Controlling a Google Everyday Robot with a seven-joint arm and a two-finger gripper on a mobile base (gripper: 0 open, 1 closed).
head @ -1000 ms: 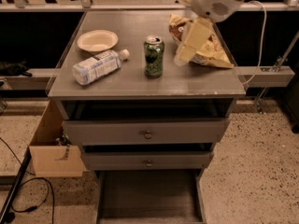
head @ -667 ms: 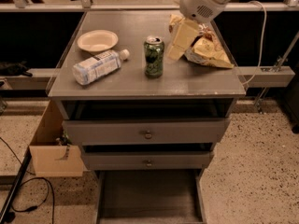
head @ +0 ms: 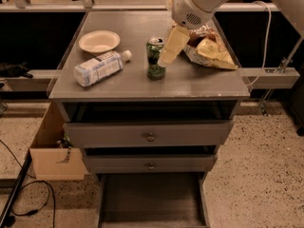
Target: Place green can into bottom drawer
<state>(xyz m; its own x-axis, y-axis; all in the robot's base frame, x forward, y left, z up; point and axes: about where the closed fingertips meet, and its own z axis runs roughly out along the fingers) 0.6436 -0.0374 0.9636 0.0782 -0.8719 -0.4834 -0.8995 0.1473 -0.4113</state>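
Note:
The green can (head: 154,61) stands upright near the middle of the grey cabinet top (head: 118,87), dark green with a silver top. My gripper (head: 166,60) hangs from the white arm coming in from the upper right and is still above the can's height, up and to the right of it. The bottom drawer (head: 152,201) is pulled out at the foot of the cabinet, and its flat grey floor shows with nothing in it. The two upper drawers (head: 149,137) with small round knobs are nearly closed.
A clear plastic bottle (head: 99,68) lies on its side left of the can. A pale paper bowl (head: 99,42) sits behind it. A yellow chip bag (head: 209,51) lies right of the can, behind the gripper. A cardboard box (head: 50,153) stands on the floor at the left.
My arm and gripper have moved left and down, from over the chip bag to above and right of the green can. The can has not moved.

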